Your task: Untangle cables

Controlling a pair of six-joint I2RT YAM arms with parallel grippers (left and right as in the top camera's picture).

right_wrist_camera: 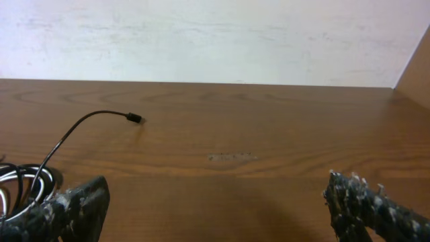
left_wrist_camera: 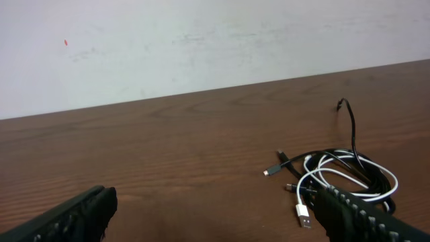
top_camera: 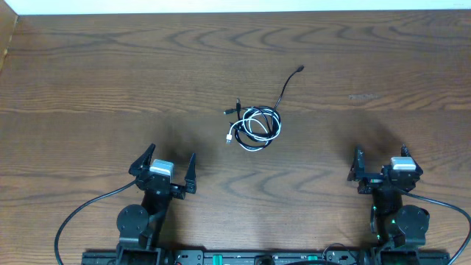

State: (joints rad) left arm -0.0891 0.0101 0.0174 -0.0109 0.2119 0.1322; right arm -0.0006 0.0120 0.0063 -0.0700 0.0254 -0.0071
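Note:
The black cable (top_camera: 271,118) and the white cable (top_camera: 249,129) lie coiled together in one small tangle at the table's middle. The black cable's free end (top_camera: 299,70) stretches up and to the right. The white USB plug (top_camera: 230,138) points toward the front. In the left wrist view the tangle (left_wrist_camera: 342,176) lies at the right, ahead of the right finger. In the right wrist view the tangle (right_wrist_camera: 20,185) shows at the left edge. My left gripper (top_camera: 168,168) is open and empty, near the front left. My right gripper (top_camera: 381,163) is open and empty, near the front right.
The wooden table (top_camera: 110,81) has a pale scuff mark (top_camera: 363,96) right of the cables. A light wall (left_wrist_camera: 201,40) rises behind the table's far edge. A wooden side panel (right_wrist_camera: 416,64) stands at the far right.

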